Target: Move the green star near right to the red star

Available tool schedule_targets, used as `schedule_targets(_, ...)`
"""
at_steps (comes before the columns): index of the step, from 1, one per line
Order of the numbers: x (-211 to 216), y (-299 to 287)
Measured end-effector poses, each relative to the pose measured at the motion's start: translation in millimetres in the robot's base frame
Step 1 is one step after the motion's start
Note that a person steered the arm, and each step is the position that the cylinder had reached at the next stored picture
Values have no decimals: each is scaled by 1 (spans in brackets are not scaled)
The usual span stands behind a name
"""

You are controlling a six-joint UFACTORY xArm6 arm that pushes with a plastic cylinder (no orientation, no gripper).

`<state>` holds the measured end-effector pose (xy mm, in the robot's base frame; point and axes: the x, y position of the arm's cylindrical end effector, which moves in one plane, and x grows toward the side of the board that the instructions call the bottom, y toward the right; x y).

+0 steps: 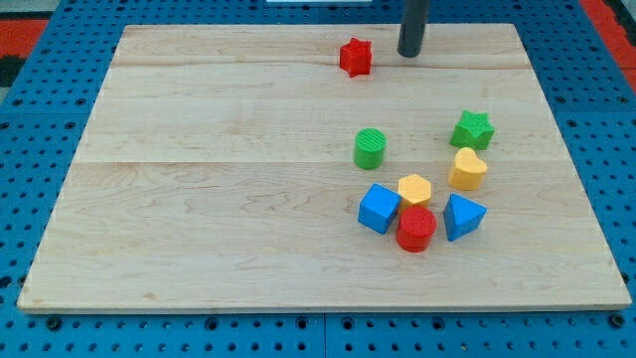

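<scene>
The green star (473, 129) lies at the view's right of the wooden board, just above a yellow heart-shaped block (468, 169). The red star (355, 57) lies near the view's top, in the middle. My tip (409, 54) rests on the board just to the right of the red star, apart from it, and well above and left of the green star.
A green cylinder (370, 148) stands mid-board. Below it a cluster holds a blue cube (379, 208), a yellow hexagon (414, 189), a red cylinder (416, 230) and a blue triangle (463, 216). The board's top edge (298, 27) runs just above the red star.
</scene>
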<state>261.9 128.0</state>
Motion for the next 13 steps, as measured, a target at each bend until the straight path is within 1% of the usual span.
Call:
schedule_targets(1, 14, -39)
schedule_targets(2, 9, -54)
schedule_targets(3, -16, -72)
schedule_targets(4, -16, -28)
schedule_targets(5, -14, 78)
schedule_targets(6, 17, 122)
schedule_targets(7, 62, 116)
schedule_targets(8, 113, 98)
schedule_targets(9, 148, 48)
schedule_targets(10, 148, -15)
schedule_targets(11, 162, 20)
schedule_targets(12, 192, -22)
schedule_targets(13, 171, -66)
